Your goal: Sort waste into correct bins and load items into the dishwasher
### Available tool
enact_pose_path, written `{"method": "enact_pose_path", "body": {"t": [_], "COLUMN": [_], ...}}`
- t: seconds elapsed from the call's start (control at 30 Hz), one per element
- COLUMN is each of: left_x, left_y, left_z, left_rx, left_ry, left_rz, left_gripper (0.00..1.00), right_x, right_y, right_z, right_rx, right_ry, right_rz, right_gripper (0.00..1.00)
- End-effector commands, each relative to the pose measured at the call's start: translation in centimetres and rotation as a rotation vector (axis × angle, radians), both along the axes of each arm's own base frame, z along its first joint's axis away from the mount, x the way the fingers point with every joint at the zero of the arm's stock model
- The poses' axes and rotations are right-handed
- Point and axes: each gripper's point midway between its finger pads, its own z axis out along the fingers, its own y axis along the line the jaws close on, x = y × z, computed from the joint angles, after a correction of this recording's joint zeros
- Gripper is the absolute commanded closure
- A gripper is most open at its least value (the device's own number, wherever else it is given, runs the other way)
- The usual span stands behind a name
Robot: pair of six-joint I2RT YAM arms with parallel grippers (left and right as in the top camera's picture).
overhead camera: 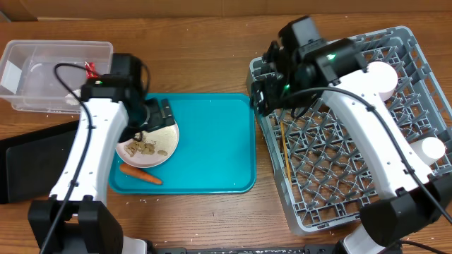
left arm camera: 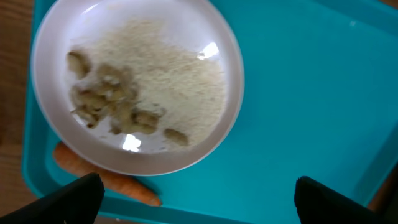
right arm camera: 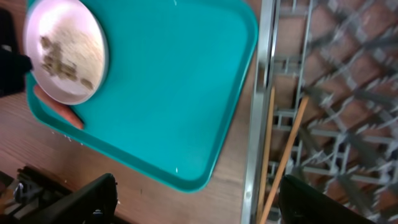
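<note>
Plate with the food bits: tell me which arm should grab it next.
Left. The left gripper hovers directly over the plate on the teal tray, fingers open. The right gripper sits across the tray at the dish rack, above the chopsticks.

1. No words, numbers, brand names or signs are showing clearly enough to read in any view.
2. A white sticker [overhead camera: 10, 76] is sitting on the end of the clear plastic tub [overhead camera: 63, 48], but it is looking blank from above, with no letters that can be made out.
</note>
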Motion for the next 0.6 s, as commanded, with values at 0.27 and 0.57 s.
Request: {"method": "enact_pose_path", "body": {"t": [0.27, 0.57], "left_x": [1.9, 3.0], "left_y": [-3.9, -4.7], "left_z": [-0.6, -5.5], "left_rx": [-0.028, -0.04], "left_ry": [-0.058, 0.036], "left_rz": [0.04, 0.034], "left_gripper": [0.04, 0.04], "right_x": [-5.1, -3.4], "right_y": [-7.6, -12.4], "right_z": [-5.3, -2.3], "right_rx": [-0.409, -0.426], "right_ry": [0.239, 0.106], "right_rz": [-0.191, -0.339], "right_gripper": [0.2, 0.18]}}
